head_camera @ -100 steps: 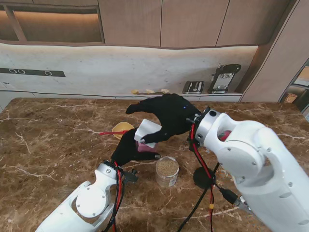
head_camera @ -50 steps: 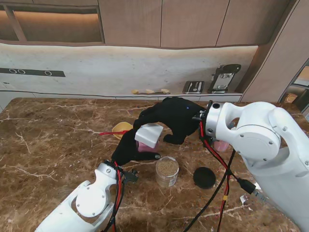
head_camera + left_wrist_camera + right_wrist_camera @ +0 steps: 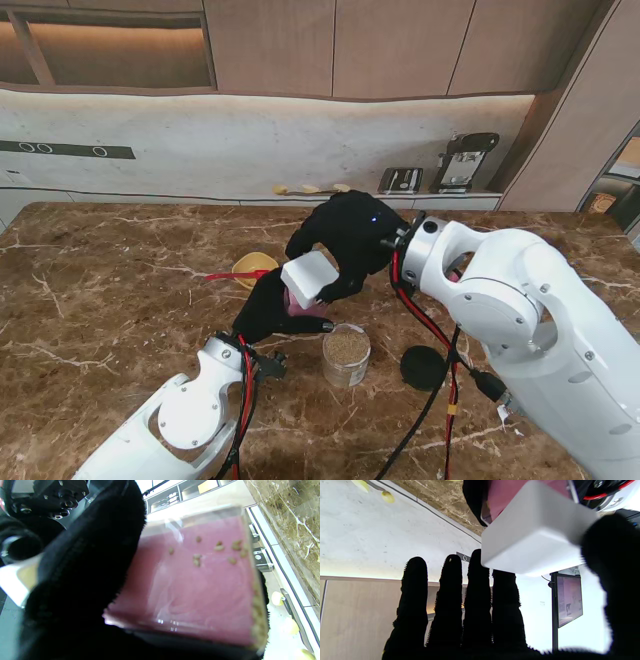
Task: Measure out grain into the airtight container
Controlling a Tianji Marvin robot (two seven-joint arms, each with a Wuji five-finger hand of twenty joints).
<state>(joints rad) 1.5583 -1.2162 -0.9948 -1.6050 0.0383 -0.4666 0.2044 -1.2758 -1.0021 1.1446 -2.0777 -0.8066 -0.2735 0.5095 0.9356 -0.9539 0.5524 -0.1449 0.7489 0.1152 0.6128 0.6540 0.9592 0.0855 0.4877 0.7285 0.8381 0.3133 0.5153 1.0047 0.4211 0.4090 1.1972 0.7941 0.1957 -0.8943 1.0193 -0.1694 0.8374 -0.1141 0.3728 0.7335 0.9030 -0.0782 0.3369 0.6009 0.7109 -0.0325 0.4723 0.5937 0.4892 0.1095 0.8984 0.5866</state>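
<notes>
Since the earlier frame my right hand [image 3: 345, 240], pinching the white measuring cup [image 3: 308, 278], has tipped it lower over the pink container [image 3: 296, 303] that my left hand [image 3: 268, 308] grips beside the grain jar [image 3: 346, 355], aligning the pour.

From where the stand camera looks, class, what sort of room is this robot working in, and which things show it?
Most likely a home-style kitchen: a brown marble countertop, wooden wall cabinets over a lit pale backsplash, and a black and silver countertop appliance, perhaps a coffee machine, on the back ledge.
</notes>
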